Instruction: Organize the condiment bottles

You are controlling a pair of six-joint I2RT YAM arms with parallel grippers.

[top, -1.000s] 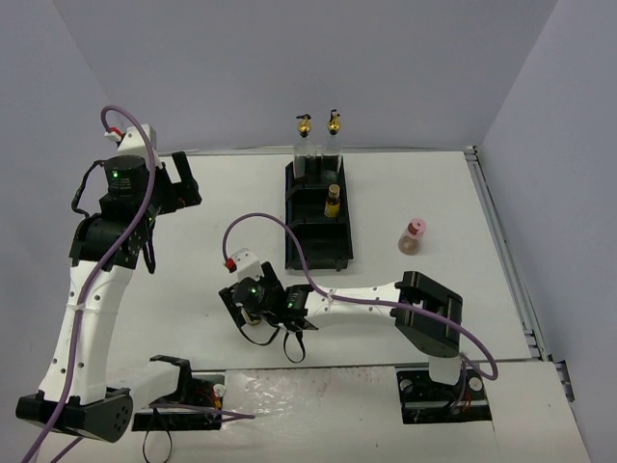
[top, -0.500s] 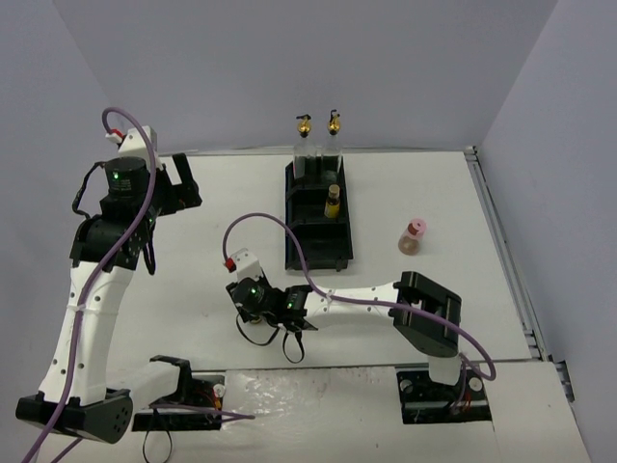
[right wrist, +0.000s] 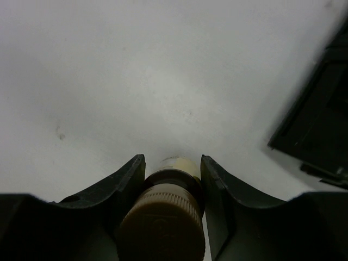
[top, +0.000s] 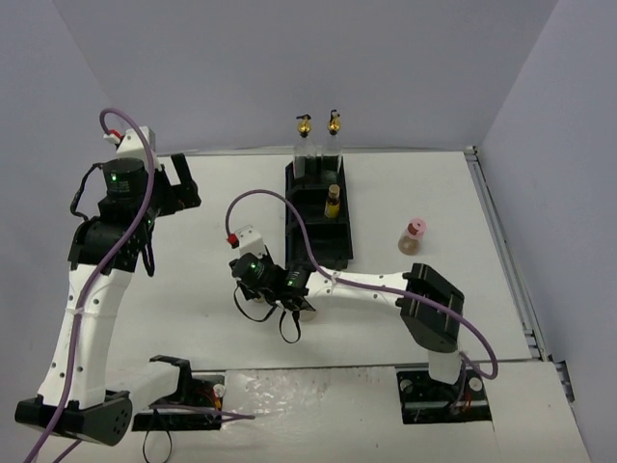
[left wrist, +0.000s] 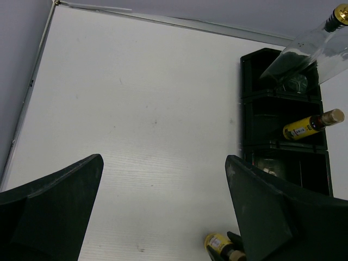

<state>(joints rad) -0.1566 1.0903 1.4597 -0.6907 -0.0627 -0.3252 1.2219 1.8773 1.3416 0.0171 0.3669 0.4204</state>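
A short amber-yellow bottle (right wrist: 163, 217) with a tan cap lies between the fingers of my right gripper (right wrist: 173, 163), which is shut on its neck, low over the table. In the left wrist view the same bottle (left wrist: 217, 243) shows at the bottom edge. My left gripper (left wrist: 163, 160) is open and empty, high above the left of the table (top: 183, 178). The black tray (top: 289, 222) holds two tall clear bottles with gold tops (top: 305, 145) (top: 334, 140) at its far end and an amber-yellow bottle (top: 332, 201) in front of them. A pink-capped bottle (top: 413, 236) stands alone to the right.
The tray (left wrist: 250, 109) runs lengthwise at the back centre, with its near compartments dark. White walls close the table at the back and both sides. A metal rail (top: 501, 241) edges the right side.
My right gripper has shut on the amber-yellow bottle and moved a little toward the tray with it. The left arm has barely moved.
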